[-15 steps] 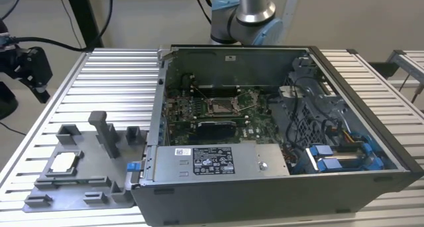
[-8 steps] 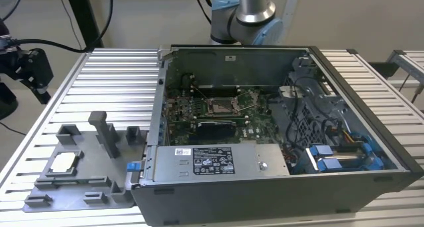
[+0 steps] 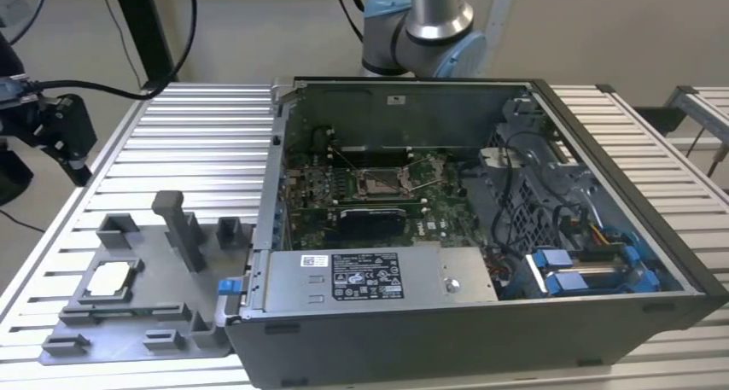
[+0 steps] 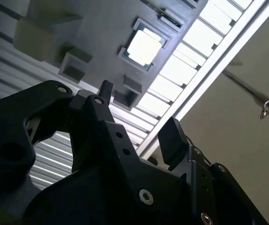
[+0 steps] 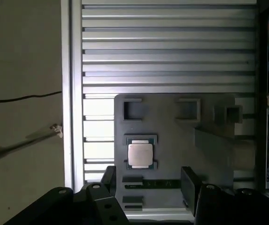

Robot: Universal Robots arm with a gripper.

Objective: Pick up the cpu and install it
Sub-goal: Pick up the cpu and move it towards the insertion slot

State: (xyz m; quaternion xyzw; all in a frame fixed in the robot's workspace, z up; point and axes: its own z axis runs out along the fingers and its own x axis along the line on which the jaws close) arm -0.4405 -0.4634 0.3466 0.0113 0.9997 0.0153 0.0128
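I'm on the pick-up: my hand (image 5: 148,182) hangs open and empty, well above the cpu (image 5: 140,154) in its grey tray (image 5: 172,154). Gripping it, I judge, needs my fingers (image 5: 189,180) astride its edges.

Silvery-white cpu (image 5: 140,154), grey tray (image 5: 172,154), ribbed silver table (image 5: 167,47), black end effector (image 5: 148,180), green motherboard (image 3: 306,189)

The cpu (image 5: 140,154) looks silvery metal; the holder (image 5: 172,129) matt grey plastic; the table (image 5: 172,47) ribbed metal.
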